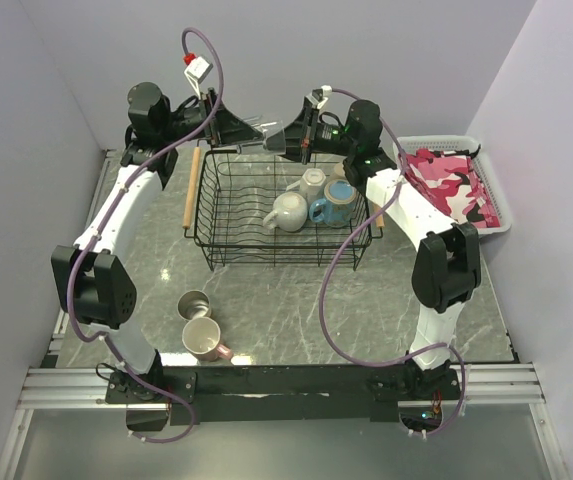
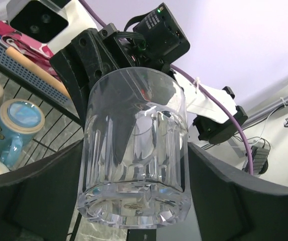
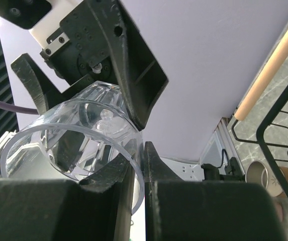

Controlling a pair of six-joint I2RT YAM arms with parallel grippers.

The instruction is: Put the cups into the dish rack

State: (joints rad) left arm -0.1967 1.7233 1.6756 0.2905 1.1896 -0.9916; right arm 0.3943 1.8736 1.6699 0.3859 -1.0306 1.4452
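The clear glass [image 1: 266, 137] hangs on its side above the far edge of the black wire dish rack [image 1: 228, 222], between both grippers. My right gripper [image 1: 279, 141] is shut on the glass [image 3: 68, 135], pinching its rim wall between its fingertips [image 3: 139, 150]. My left gripper [image 1: 254, 128] has a finger against each side of the glass [image 2: 133, 125] near its thick base [image 2: 134, 150]. Two white mugs [image 1: 288, 212] [image 1: 312, 182], a blue mug [image 1: 332, 205] and a tan cup [image 1: 342, 170] sit in the rack. A steel cup [image 1: 194, 303] and a pink mug [image 1: 204, 340] stand on the table.
A white plastic basket [image 1: 491, 215] holding pink camouflage cloth stands right of the rack. The rack has a wooden handle [image 1: 193, 188] on its left side. Grey walls close in at the back and both sides. Purple cables loop from both arms.
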